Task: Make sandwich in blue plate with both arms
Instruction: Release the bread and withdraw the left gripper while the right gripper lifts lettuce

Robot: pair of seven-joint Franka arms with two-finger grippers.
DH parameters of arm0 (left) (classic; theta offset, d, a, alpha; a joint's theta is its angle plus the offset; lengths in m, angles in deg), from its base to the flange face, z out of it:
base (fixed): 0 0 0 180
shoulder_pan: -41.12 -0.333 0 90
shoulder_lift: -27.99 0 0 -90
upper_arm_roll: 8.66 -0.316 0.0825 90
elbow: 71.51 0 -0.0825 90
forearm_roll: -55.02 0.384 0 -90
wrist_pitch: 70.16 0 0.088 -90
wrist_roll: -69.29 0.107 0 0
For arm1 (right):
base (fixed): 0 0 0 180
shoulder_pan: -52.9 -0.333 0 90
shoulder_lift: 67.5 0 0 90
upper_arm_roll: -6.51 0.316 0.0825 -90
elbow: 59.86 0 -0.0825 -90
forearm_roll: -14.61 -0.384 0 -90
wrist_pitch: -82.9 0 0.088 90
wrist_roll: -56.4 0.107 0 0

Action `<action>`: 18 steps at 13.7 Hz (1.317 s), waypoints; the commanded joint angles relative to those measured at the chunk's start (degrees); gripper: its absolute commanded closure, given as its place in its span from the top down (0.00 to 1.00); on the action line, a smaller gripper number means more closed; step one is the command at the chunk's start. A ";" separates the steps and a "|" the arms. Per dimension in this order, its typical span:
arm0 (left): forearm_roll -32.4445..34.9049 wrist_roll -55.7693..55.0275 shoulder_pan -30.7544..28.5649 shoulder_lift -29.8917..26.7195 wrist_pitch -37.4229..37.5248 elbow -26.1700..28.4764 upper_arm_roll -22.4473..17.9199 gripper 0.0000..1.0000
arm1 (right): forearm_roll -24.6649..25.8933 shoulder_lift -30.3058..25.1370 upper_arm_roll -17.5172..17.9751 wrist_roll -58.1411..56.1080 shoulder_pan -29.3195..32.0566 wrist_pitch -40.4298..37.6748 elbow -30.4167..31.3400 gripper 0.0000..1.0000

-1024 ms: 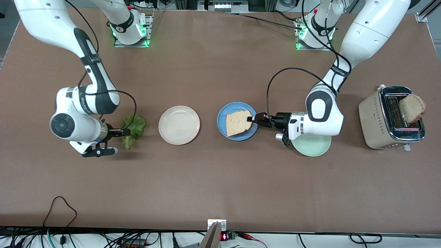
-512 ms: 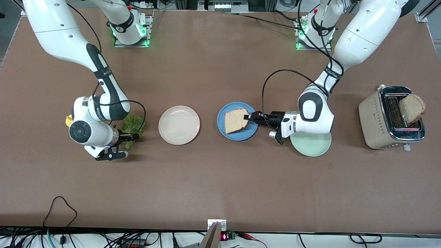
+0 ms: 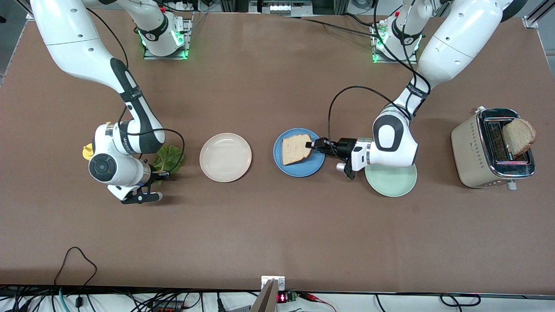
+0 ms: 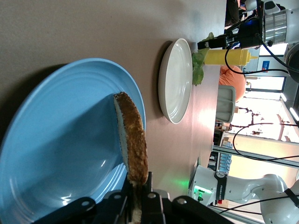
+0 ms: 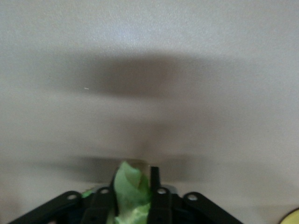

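The right gripper (image 3: 164, 174) is just closing on the lettuce (image 3: 170, 156); the left gripper (image 3: 313, 144) is still pinching the bread (image 3: 295, 149) over the blue plate (image 3: 299, 168), so layering is next.

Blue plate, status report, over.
Left gripper shut on bread slice over blue plate. Right gripper closing on lettuce. Second slice in toaster. Nothing blocking.

Brown table (image 3: 269, 225): three plates (image 3: 225, 157), toaster (image 3: 492, 149), lettuce (image 3: 169, 157).
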 commanded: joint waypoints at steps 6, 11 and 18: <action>9.37 -0.31 -2.31 -5.21 1.95 0.69 -0.63 1.00 | 0.44 -7.28 0.69 -8.16 -1.05 -9.43 -4.10 0.00; 32.83 -11.37 -4.69 -10.30 11.35 -1.77 -0.72 1.00 | -0.09 -9.40 4.45 -15.29 -7.81 -22.62 -15.07 0.00; 72.46 -23.17 -5.30 -15.32 21.03 -6.78 -0.81 1.00 | -1.22 -5.20 15.97 -18.47 -13.53 -20.54 -24.83 0.00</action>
